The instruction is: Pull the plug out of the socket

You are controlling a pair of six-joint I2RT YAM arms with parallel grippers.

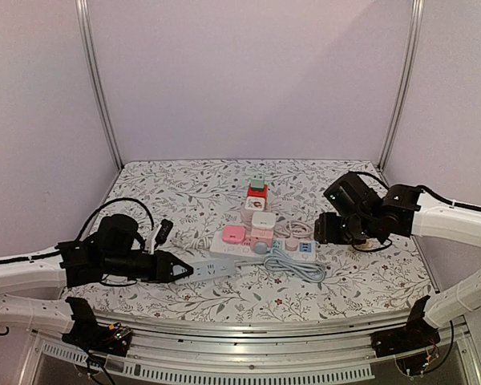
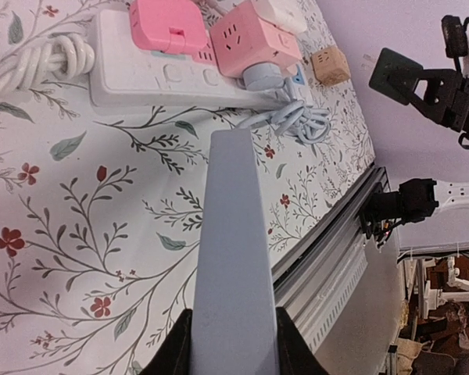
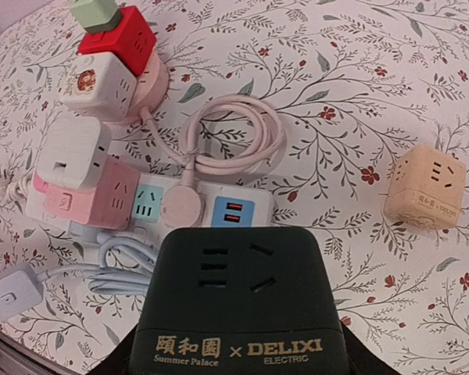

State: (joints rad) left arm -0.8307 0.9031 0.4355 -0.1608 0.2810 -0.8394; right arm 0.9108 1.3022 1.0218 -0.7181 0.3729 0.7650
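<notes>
Grey and slim, a power strip (image 2: 234, 258) sticks straight out from the left tool (image 1: 179, 268), whose two fingers (image 2: 177, 350) are closed tight on its sides near one end. The strip's free end points towards the cluster in the middle of the floral tabletop (image 1: 168, 188); whether that end rests on the cloth cannot be told. The right tool (image 1: 333, 228) stands about half open and is clamped on a dark green cube adaptor (image 3: 238, 297). The adaptor is held up off the tabletop on the right side, its socket face turned to the wrist camera and gold lettering along its front edge. Strip and adaptor are well apart, with nothing joining them. Between them lies a white power strip (image 2: 133, 78) carrying two pink cube adaptors (image 2: 254, 39), a round pink plug (image 3: 184, 207) and a blue panel. A coiled pale blue cable (image 1: 295, 265) lies just in front of it. A beige cube (image 3: 424, 190) sits alone to the right.
</notes>
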